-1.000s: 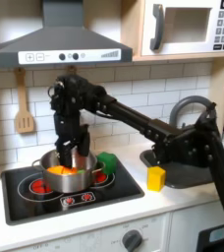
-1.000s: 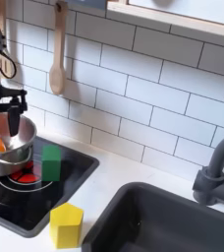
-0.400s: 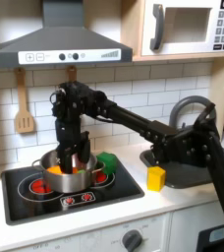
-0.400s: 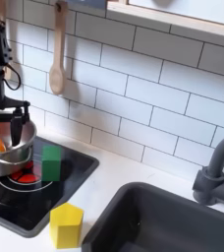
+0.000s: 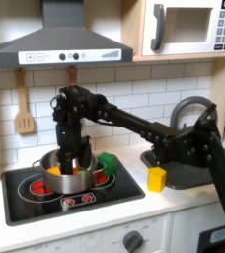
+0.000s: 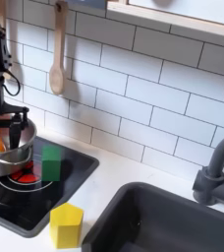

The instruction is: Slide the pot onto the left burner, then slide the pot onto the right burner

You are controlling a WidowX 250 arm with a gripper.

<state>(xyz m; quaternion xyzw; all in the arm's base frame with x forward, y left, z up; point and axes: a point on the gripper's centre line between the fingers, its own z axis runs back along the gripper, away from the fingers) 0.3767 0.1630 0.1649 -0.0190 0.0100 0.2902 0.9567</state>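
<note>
The shiny steel pot (image 5: 69, 175) stands in the middle of the black cooktop (image 5: 124, 190), between the left burner (image 5: 30, 185) and the right burner (image 5: 104, 179), overlapping both red rings. Something orange lies inside it. My gripper (image 5: 68, 158) comes straight down from the black arm, and its fingers reach into the middle of the pot, wide open. In the second exterior view the pot (image 6: 8, 150) is at the left edge, with the gripper (image 6: 13, 120) over it and a red ring (image 6: 24, 177) showing in front.
A green block (image 5: 109, 162) stands on the cooktop just right of the pot. A yellow block (image 5: 157, 178) sits on the counter between cooktop and sink (image 5: 198, 170). A wooden spatula (image 5: 24, 107) hangs on the tiled wall. The faucet (image 6: 218, 169) rises at the second exterior view's right.
The gripper has sunk a little lower into the pot and its fingers have stayed wide open. The pot has barely shifted.
</note>
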